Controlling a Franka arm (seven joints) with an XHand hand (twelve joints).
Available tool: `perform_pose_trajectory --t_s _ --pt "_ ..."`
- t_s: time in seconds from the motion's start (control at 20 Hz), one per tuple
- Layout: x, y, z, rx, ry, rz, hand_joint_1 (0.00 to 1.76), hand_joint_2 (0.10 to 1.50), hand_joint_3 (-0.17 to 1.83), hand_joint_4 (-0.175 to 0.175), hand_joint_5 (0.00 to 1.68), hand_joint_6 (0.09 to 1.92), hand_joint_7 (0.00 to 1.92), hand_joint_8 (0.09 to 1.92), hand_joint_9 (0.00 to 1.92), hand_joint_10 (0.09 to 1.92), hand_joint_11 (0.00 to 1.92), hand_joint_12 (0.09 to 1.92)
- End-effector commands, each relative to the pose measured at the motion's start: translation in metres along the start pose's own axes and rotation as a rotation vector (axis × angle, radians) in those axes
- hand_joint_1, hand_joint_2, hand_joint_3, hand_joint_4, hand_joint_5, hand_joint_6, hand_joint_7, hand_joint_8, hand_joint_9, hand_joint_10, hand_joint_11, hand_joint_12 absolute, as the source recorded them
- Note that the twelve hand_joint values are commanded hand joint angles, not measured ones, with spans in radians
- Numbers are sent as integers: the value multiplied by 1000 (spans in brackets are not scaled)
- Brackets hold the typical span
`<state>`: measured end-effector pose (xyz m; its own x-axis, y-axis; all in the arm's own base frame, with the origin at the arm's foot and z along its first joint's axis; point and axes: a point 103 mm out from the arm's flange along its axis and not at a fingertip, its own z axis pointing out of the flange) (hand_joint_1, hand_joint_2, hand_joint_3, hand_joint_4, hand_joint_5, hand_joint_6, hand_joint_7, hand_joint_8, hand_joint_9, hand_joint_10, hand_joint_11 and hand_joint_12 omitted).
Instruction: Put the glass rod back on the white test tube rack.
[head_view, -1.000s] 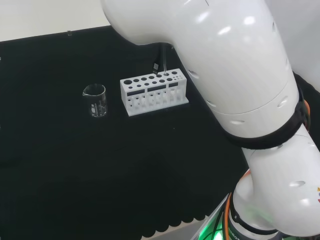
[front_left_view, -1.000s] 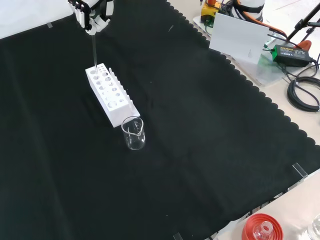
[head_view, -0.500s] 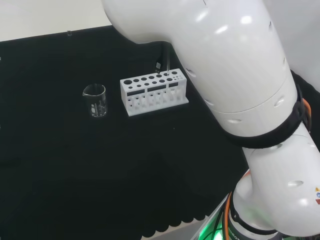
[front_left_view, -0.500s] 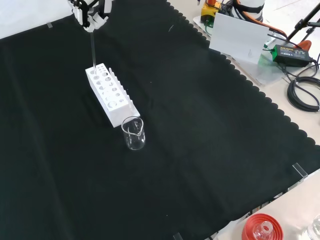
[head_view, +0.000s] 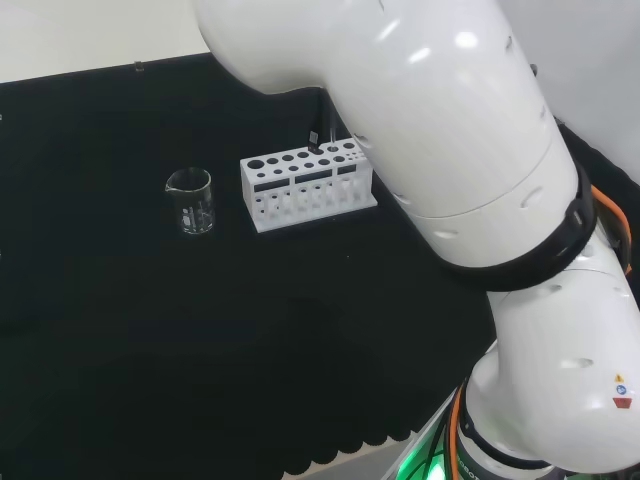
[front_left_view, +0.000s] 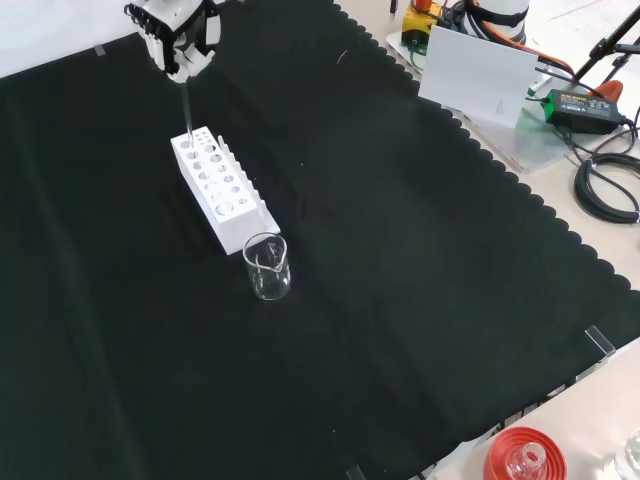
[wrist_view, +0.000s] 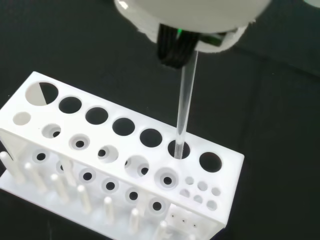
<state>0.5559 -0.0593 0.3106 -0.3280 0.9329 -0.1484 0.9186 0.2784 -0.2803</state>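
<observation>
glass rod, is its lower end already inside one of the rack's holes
Yes, in the wrist view the glass rod dips into a large hole of the white test tube rack.

Black cloth (front_left_view: 400, 260) with a scalloped edge covers a pale bench (front_left_view: 600, 270). Just past that edge lie a white card (front_left_view: 478, 75) and coiled black cables (front_left_view: 608, 190).
</observation>
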Motion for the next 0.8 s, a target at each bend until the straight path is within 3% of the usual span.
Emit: perform_pose_trajectory --t_s 0.05,0.8 --pt "1 21 13 9 15 -29 1328 614 749 -175 1210 579 1347 826 1714 625 1624 749" --pt "-35 30 31 17 45 -20 1328 613 750 -175 1211 579 1347 826 1714 625 1624 750"
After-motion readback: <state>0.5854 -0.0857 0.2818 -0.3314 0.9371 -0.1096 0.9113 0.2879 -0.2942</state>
